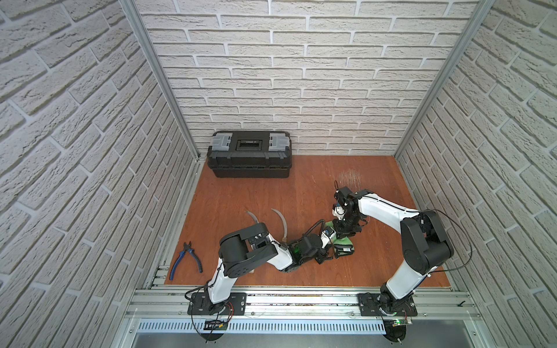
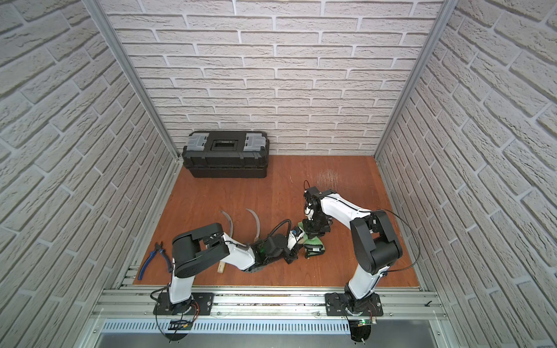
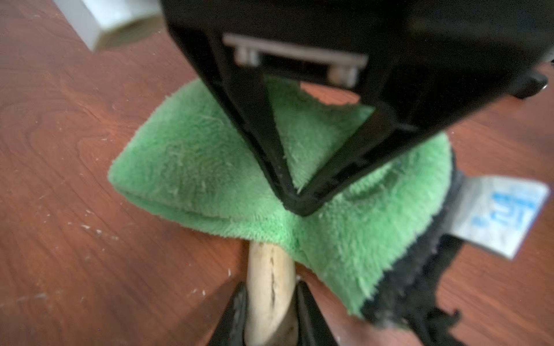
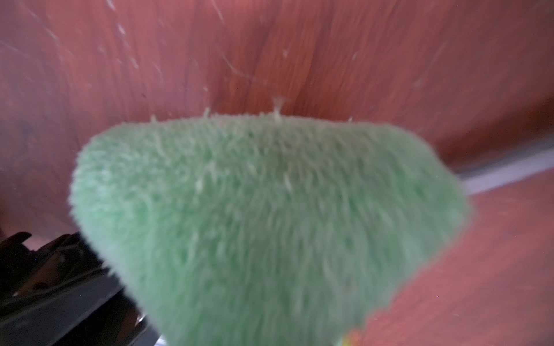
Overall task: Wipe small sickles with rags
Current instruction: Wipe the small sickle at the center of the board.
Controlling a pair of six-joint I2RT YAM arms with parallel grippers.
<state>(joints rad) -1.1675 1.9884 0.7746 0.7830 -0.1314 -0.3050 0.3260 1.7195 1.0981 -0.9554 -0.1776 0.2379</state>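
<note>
- The held sickle lies flat near the middle of the table, toward its front edge. Its pale, cracked wooden handle shows; the blade is partly hidden under the green rag.
- The left gripper pinches that handle, jaws pressed against its two sides.
- The right gripper points down from above, its tips drawn together on a fold of the rag and bearing on the blade.
- To wipe well, I judge the handle should be held firm and low while the rag is dragged along the blade's curve toward the tip. Light pressure should keep the cloth from snagging or slipping out of the pinch.
- A white tag by the rag's black trim carries blue print, too blurred to read.
- A spare sickle and a second spare sickle lie left of centre.
- Blue-handled pliers sit near the front-left corner.
- A black toolbox stands at the back edge near the left corner, its lid label too small to read.
</note>
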